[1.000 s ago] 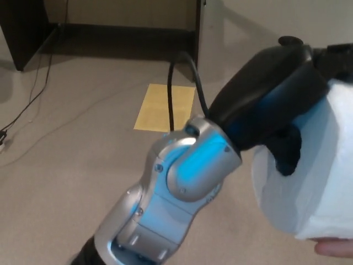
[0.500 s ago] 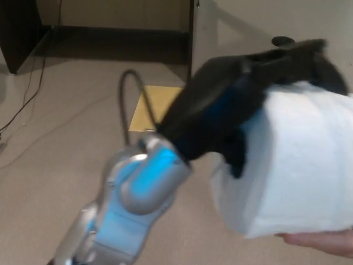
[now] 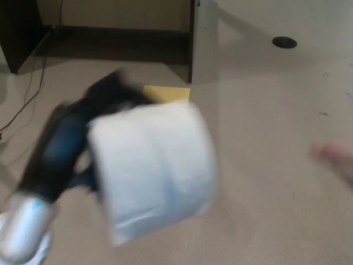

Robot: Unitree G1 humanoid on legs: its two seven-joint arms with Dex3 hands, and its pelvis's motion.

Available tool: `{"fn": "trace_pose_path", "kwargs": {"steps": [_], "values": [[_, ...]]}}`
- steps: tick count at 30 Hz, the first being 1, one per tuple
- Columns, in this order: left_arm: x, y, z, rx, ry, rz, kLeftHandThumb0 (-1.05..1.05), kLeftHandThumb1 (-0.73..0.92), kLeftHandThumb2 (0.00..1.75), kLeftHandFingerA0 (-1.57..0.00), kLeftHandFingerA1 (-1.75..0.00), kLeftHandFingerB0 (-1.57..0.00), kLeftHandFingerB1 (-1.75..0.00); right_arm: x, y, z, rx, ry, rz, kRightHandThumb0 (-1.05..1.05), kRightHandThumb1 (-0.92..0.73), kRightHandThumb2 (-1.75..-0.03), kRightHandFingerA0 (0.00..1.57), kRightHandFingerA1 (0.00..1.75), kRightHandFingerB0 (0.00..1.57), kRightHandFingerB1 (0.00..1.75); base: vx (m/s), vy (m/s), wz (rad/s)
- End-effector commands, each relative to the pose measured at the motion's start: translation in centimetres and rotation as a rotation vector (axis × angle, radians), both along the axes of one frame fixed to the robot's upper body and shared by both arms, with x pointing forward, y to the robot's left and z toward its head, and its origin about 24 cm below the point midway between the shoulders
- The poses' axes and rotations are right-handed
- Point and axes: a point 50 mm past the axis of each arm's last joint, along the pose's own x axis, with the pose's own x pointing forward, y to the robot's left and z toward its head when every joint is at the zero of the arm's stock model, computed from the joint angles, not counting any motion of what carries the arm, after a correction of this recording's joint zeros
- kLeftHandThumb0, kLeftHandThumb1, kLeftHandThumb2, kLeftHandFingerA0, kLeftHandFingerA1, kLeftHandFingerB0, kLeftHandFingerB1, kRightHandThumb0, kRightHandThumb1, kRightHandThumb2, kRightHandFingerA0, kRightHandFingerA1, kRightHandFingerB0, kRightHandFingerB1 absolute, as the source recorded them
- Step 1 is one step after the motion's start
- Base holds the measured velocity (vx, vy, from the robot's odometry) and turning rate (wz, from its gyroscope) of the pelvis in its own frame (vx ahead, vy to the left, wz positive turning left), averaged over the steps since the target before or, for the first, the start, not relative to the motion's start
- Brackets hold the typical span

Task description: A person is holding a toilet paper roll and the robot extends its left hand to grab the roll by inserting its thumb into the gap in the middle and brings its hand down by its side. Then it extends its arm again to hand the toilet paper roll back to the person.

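roll (image 3: 154, 168) had left the person's hand (image 3: 335, 156) within the half second before this moment: earlier it sat at the right of the head view with fingertips propping it from below, and now it hung left of centre, well apart from that hand, which showed only as a pale blur at the right edge. the left hand (image 3: 74, 141) had swung with it, from high on the right down toward the lower left, and the silver wrist (image 3: 22, 234) had dropped to the bottom corner. the whole arm and roll were smeared by motion, so the swing was probably not finished.

the left hand was clamped on the roll, its dark bulk pressed against the roll's left end (whether the thumb sat in the core could not be seen, since that end faced away and the blur hid the fingers). the roll was carried clear of the floor (image 3: 265, 110), tilted a little.

my reading was that the grab was done and the lowering to the robot's side was under way; the return to the person was yet to come.

count: one roll, one robot hand in view, one person's hand, one yellow sheet (image 3: 167, 93) lying on the floor behind the roll, one dark disc (image 3: 284, 42) farther back, one dark piece of furniture (image 3: 110, 33) along the top. the right hand did not show.
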Motion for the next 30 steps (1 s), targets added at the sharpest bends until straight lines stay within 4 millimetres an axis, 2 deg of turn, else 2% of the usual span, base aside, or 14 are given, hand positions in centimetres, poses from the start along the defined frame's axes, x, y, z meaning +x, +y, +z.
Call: {"fn": "trace_pose_path", "kwargs": {"steps": [1,4,5,6,11,12,13,17,18,19,20,26,29,30], "values": [[-4.2,8.9,-9.1,-0.076,0.186,0.35,-0.03,0.72,0.92,-0.95,-1.56,-0.74,-1.33,0.0,-0.6,0.2,-0.009,0.011,-0.008,-0.37,-0.68,-0.6,0.62,0.61,0.4,0.37,0.0,0.0,0.0],[-6.1,11.6,-13.5,0.001,0.335,0.448,0.0,0.71,0.95,-0.93,-1.5,-0.75,-1.31,0.0,-0.7,0.3,-0.006,0.011,-0.015,-0.38,-0.69,-0.6,0.62,0.62,0.4,0.38,0.0,0.0,0.0],[-7.2,12.9,-15.7,0.122,0.457,0.538,-0.09,0.75,0.83,-0.9,-1.5,-0.73,-1.33,-0.1,-0.8,0.2,-0.006,0.008,-0.014,-0.43,-0.55,-0.86,0.56,0.66,0.34,0.51,0.0,0.0,0.0],[-8.6,14.3,-18.0,0.116,0.577,0.562,-0.02,0.78,0.79,-0.84,-1.51,-0.75,-1.27,0.0,-0.7,0.3,-0.006,0.001,-0.022,-0.43,-0.54,-0.87,0.59,0.68,0.34,0.51,0.0,0.0,0.0],[-10.1,15.6,-20.3,0.116,0.698,0.614,-0.04,0.81,0.71,-0.84,-1.51,-0.76,-1.25,0.1,-0.4,0.2,-0.001,-0.004,-0.029,-0.43,-0.55,-0.87,0.57,0.68,0.34,0.51,0.0,0.0,0.0],[-10.3,16.0,-20.9,0.101,0.763,0.637,-0.14,0.82,0.7,-0.84,-1.5,-0.76,-1.25,0.2,-0.3,0.2,-0.01,-0.01,-0.025,-0.39,-0.67,-0.6,0.67,0.63,0.4,0.38,0.0,0.0,0.0],[-10.8,16.6,-21.8,0.066,0.864,0.671,-0.09,0.82,0.68,-0.85,-1.51,-0.76,-1.25,0.2,-0.3,0.2,-0.024,-0.017,-0.02,-0.39,-0.67,-0.59,0.67,0.64,0.39,0.37,0.0,0.0,0.0],[-9.9,16.9,-21.8,-0.033,0.889,0.637,-0.11,0.79,0.72,-0.87,-1.53,-0.76,-1.32,0.1,-0.8,0.3,-0.034,-0.023,-0.037,-0.41,-0.66,-0.6,0.65,0.6,0.38,0.36,0.0,0.0,0.0],[-9.9,16.9,-21.9,-0.03,0.893,0.627,-0.11,0.77,0.74,-0.88,-1.51,-0.79,-1.29,0.2,-0.8,0.4,-0.033,-0.027,-0.035,-0.45,-0.54,-0.86,0.6,0.68,0.32,0.5,0.0,0.0,0.0],[-9.9,16.8,-21.9,-0.029,0.893,0.622,-0.11,0.77,0.74,-0.88,-1.51,-0.79,-1.29,0.2,-0.8,0.4,-0.032,-0.032,-0.033,-0.45,-0.54,-0.86,0.6,0.68,0.32,0.5,0.0,0.0,0.0],[-10.1,16.5,-22.0,-0.024,0.892,0.599,-0.13,0.78,0.76,-0.9,-1.48,-0.81,-1.26,0.4,-0.8,0.6,-0.028,-0.041,-0.032,-0.4,-0.67,-0.6,0.64,0.61,0.4,0.38,0.0,0.0,0.0],[-10.7,16.4,-22.5,0.011,0.891,0.58,-0.13,0.78,0.81,-0.89,-1.48,-0.8,-1.27,0.0,-0.7,0.3,-0.031,-0.03,-0.023,-0.45,-0.54,-0.85,0.62,0.7,0.32,0.5,0.0,0.0,0.0],[-10.8,16.4,-22.7,-0.014,0.897,0.59,-0.14,0.8,0.75,-0.86,-1.45,-0.78,-1.26,-0.1,-0.8,0.2,-0.02,-0.017,-0.036,-0.39,-0.68,-0.59,0.63,0.63,0.39,0.37,0.0,0.0,0.0],[-10.9,16.5,-22.8,-0.037,0.894,0.595,-0.12,0.81,0.74,-0.84,-1.51,-0.75,-1.29,-0.2,-0.8,0.2,-0.02,-0.011,-0.036,-0.45,-0.54,-0.86,0.6,0.7,0.33,0.51,0.0,0.0,0.0]]}}
